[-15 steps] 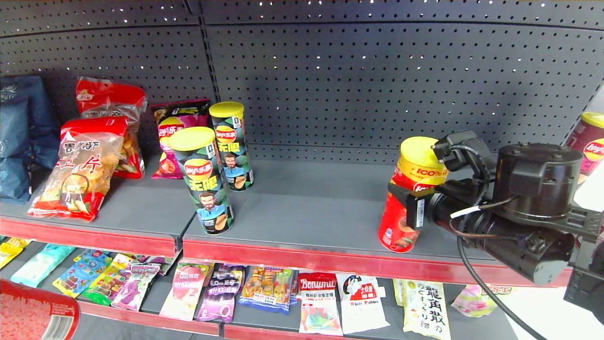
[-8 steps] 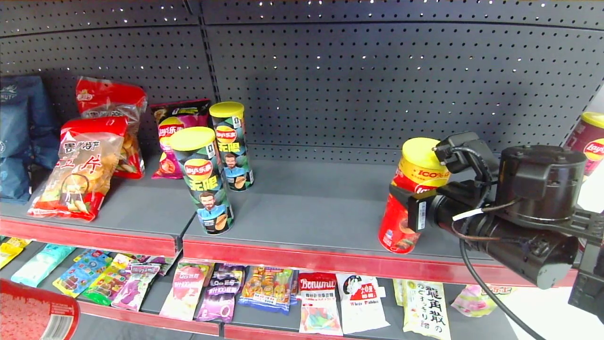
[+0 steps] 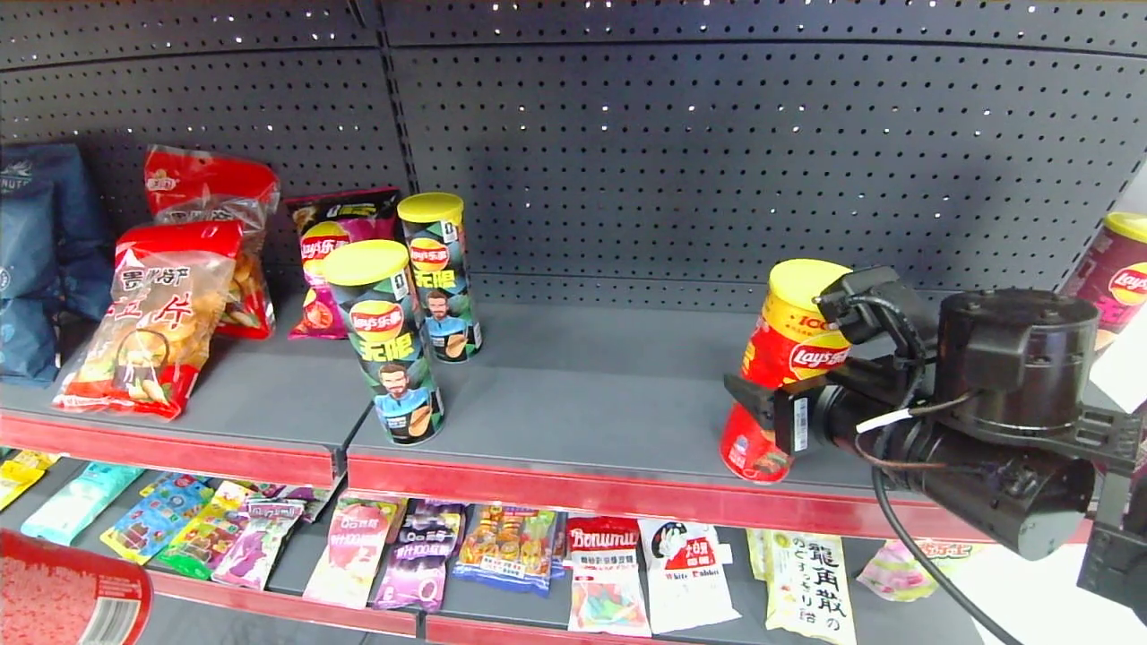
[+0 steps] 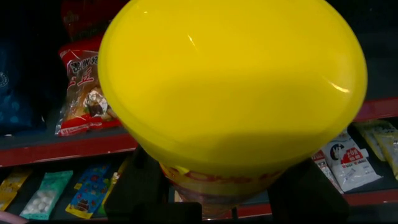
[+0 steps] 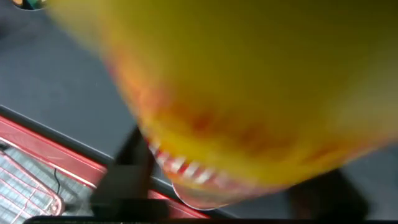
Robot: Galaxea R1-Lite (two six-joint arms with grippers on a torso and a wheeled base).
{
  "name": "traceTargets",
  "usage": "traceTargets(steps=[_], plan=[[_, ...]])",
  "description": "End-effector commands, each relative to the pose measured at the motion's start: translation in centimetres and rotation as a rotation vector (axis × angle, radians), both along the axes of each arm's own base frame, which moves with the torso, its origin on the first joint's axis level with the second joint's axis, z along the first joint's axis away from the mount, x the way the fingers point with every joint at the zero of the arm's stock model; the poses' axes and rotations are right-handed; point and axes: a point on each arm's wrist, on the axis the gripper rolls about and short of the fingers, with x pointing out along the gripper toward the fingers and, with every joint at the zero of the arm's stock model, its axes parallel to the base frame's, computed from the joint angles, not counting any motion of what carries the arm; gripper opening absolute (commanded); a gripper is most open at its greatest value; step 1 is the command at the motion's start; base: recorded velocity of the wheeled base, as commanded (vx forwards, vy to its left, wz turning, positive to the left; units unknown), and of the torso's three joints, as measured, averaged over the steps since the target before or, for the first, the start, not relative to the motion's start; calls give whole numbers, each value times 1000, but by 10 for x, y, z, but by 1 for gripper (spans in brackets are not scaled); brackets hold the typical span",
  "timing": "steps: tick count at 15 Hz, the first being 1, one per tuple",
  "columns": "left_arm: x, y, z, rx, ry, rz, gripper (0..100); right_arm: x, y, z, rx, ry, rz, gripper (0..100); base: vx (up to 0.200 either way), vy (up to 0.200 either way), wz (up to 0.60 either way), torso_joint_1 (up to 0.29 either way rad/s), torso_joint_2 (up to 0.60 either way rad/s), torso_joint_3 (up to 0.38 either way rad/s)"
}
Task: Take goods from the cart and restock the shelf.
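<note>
Now, on the left, the left gripper point(image 4: 217, 202) has its two dark fingers pressed on the sides of the left can point(image 4: 230, 81). That can has a big yellow lid and is held out in front of the shelves, not yet on one. Further along, the shelf point(image 3: 582, 385) holds snack bags point(image 3: 152, 313) and two green cans point(image 3: 385, 340), and none of these has moved. The change is on the right. The right can point(image 3: 793, 331), red with a yellow lid, now shows more of its round logo than a second ago. The right arm has slid a little left and down. The right gripper point(image 3: 772, 405) is opening around this can's middle, one finger on each side. The can stands upright, and its bottom is at the shelf's front, just behind the red lip point(image 3: 556, 488). Whether it touches the board cannot be told. It looks like the can is being set down, and the fingers are letting go.
</note>
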Motion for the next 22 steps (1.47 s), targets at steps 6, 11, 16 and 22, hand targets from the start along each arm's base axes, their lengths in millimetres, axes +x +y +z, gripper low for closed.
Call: traceTargets(steps=[6,11,16,22], plan=[[-1,0,1,1,-6,0,0,-20,-12,9,25,-34,2,100,0,0,0,0,0,0],[-1,0,0,1,-3,-7,0,-94,-50,-3,68,-47,101,100,0,0,0,0,0,0],[1,0,4,2,-3,-12,0,-112,-122,6,-45,-139,190,100,0,0,0,0,0,0],[13,1,14,29,43,-82,0,-177,-147,-10,55,-167,-96,100,0,0,0,0,0,0]])
